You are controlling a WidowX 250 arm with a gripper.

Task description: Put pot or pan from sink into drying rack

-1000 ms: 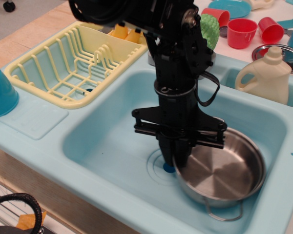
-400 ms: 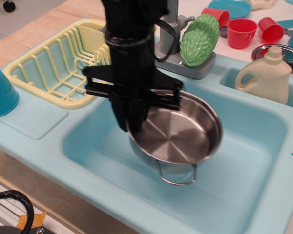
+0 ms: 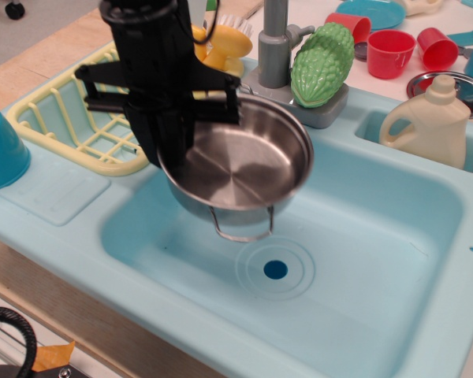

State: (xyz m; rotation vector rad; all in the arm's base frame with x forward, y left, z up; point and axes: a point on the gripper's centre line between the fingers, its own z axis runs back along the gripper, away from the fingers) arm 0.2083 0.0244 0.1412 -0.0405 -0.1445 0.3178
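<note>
My black gripper [image 3: 167, 154] is shut on the left rim of the shiny steel pan [image 3: 240, 164] and holds it in the air above the left part of the light-blue sink [image 3: 355, 260]. The pan hangs roughly level with one wire loop handle [image 3: 242, 228] facing the front. The sink's drain hole [image 3: 275, 270] is uncovered below it. The pale yellow drying rack [image 3: 71, 118] lies to the left, partly hidden behind my arm. The pan's left edge reaches the sink's left rim, beside the rack.
A grey faucet [image 3: 274, 43] with a green toy vegetable [image 3: 322, 59] stands behind the pan. A cream bottle [image 3: 428, 122] sits in the side basin at right. Red cups [image 3: 390, 51] and a steel lid [image 3: 465, 88] lie behind. A blue bowl [image 3: 0, 150] sits far left.
The gripper has lifted the pan off the sink floor at the right and carried it up and left towards the rack. The drain hole is now uncovered.
</note>
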